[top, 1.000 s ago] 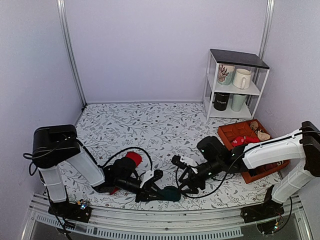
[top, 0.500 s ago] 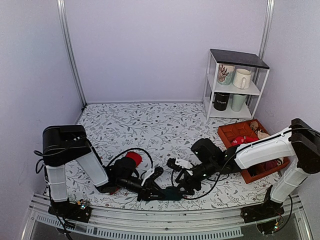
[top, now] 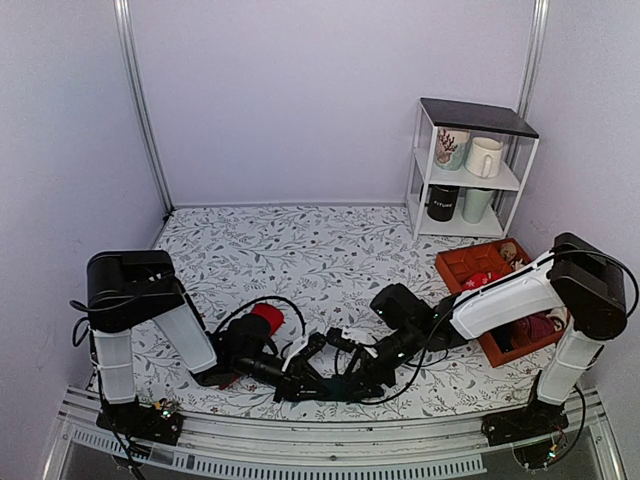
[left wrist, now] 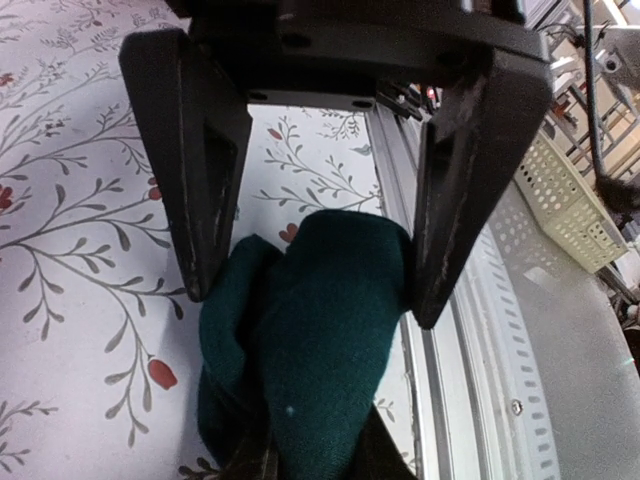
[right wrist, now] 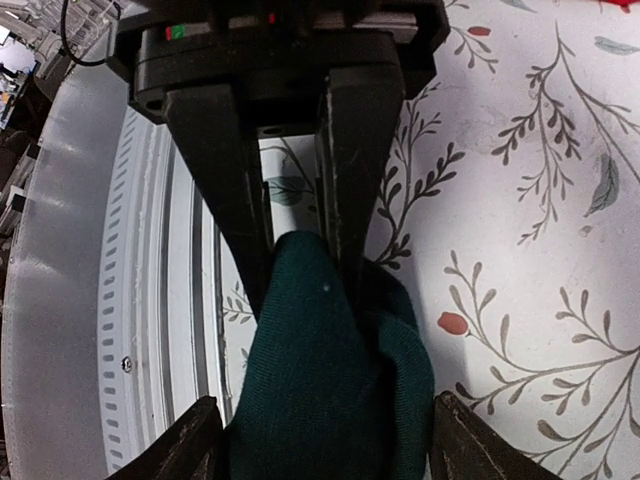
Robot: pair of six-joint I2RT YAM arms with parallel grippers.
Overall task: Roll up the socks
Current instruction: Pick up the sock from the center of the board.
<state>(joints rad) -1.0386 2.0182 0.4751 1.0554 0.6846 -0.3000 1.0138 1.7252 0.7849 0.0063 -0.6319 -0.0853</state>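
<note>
Counter covering is a pale sheet printed with grey leaf sprays and small red buds, and it lies flat and matte. Lilac walls close the cell on three sides, and an aluminium post stands in each rear corner. A perforated metal rail runs along the near edge at the bottom of the top view. A white shelf unit with a dark top board stands at upper right. It carries four glossy mugs, and the black mug bears white lettering too small to read. An orange-red tray with low walls sits at the right edge and holds mixed items. The teal sock is soft knit fabric bunched into a rounded lump. It lies on the counter at lower centre, just beside the rail and between the two arms. The left end effector has its black fingers drawn close together and pinches one end of the teal sock. The right end effector stands spread wide, with one finger on each side of the same lump and close against it. The frames do not show whether these fingers press the fabric. The red sock lies at lower left of centre, behind the left wrist and beside a looped black cable.
</note>
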